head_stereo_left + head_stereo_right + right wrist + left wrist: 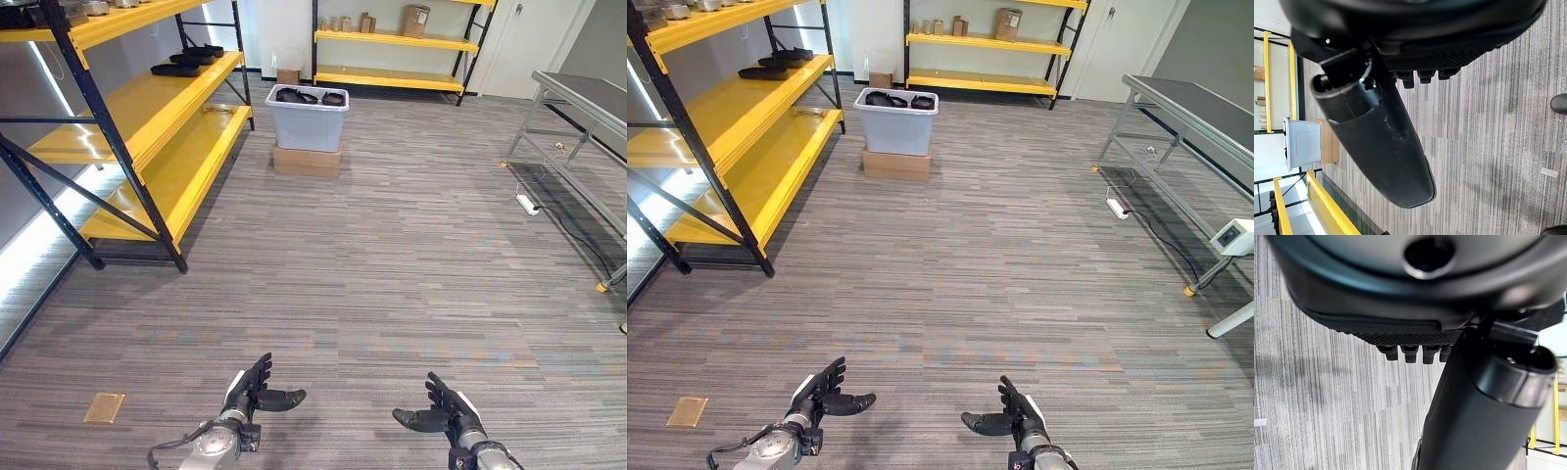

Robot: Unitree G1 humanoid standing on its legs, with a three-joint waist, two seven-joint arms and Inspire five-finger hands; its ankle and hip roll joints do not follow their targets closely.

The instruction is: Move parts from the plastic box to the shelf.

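A grey plastic box (307,117) stands far ahead on a cardboard carton (307,161), with dark parts (297,96) lying inside it. To its left runs the yellow shelf (147,108) with black uprights; several dark parts (188,61) rest on its middle level. My left hand (257,390) hovers high over the carpet at the bottom of the view, fingers straight, thumb out, holding nothing. My right hand (438,410) mirrors it at the lower right, open and empty. The box (1303,143) also appears past the right thumb.
A second yellow shelf (392,41) with small cartons lines the back wall. A grey metal table (586,103) stands at the right, with a white power strip (528,204) and cable on the floor beside it. A brass floor plate (104,407) lies at lower left.
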